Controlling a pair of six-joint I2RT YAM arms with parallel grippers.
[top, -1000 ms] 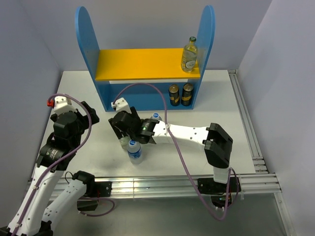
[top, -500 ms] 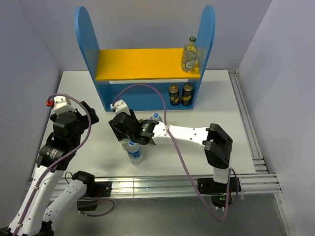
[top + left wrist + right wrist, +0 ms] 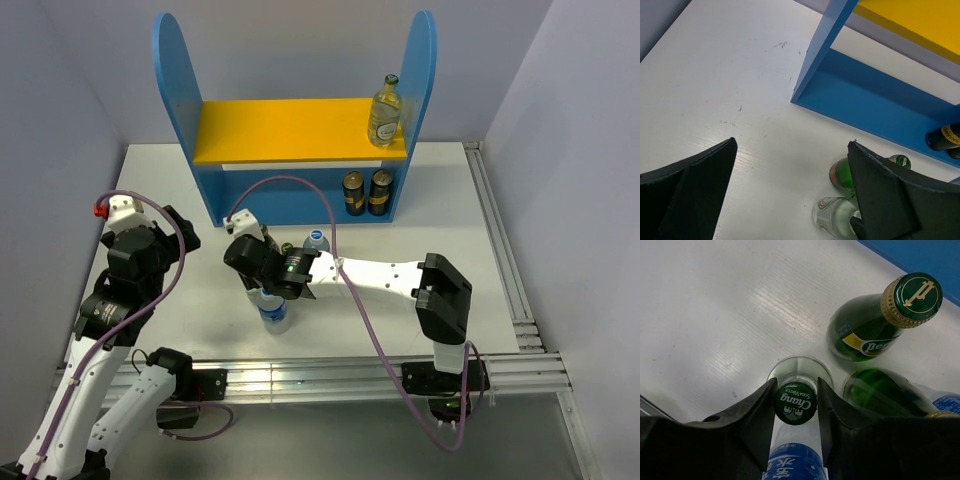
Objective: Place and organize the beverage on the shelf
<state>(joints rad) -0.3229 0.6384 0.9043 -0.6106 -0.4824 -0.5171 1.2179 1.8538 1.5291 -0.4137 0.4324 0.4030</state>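
In the right hand [image 3: 795, 386], clear bottle [image 3: 800, 368].

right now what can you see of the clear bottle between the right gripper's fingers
The clear glass bottle stands upright on the white table. Its green cap reads Chang Soda Water. The right gripper pinches it at the cap, with a black finger against each side. A green bottle, a second green bottle and a blue-labelled water bottle crowd close to it; contact is unclear.
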